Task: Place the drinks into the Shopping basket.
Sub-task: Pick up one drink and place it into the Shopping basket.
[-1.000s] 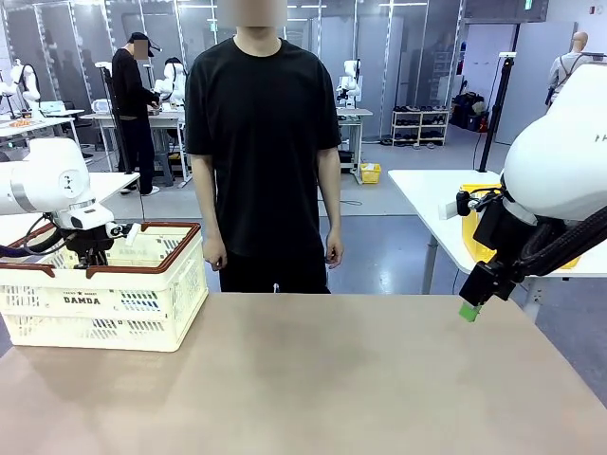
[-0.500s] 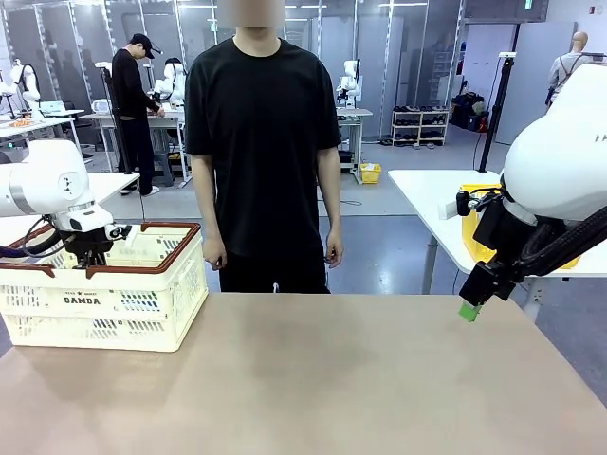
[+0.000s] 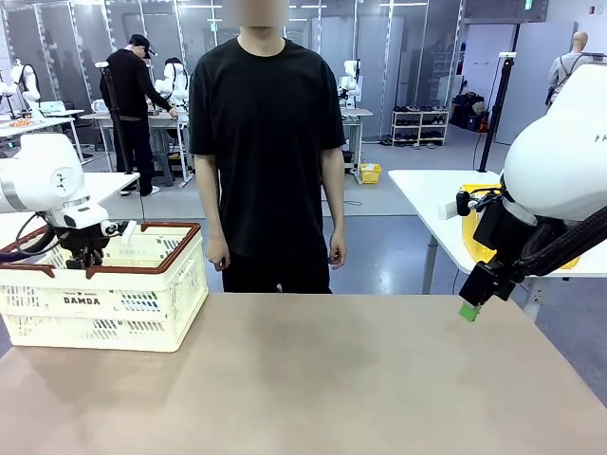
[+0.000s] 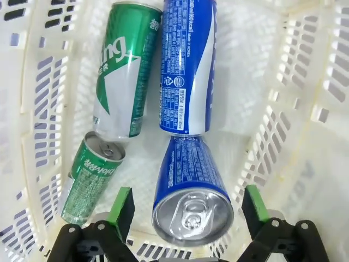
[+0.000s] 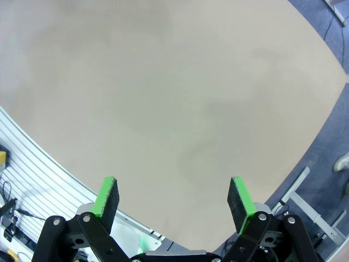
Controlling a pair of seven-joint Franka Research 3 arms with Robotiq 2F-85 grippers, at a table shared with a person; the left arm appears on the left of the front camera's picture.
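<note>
Four slim metal drink cans lie inside the cream-white lattice Shopping basket: a blue can at 6 o'clock, another blue can at 12, two green cans toward 9. The left gripper hangs over them, jaws apart, touching nothing. The right gripper hovers spread wide above the bare tan table.

"DAMDA" is printed in dark letters on the shopping basket side. The upper blue can carries "MADE IN KOREA" in fine print; remaining lettering illegible.
</note>
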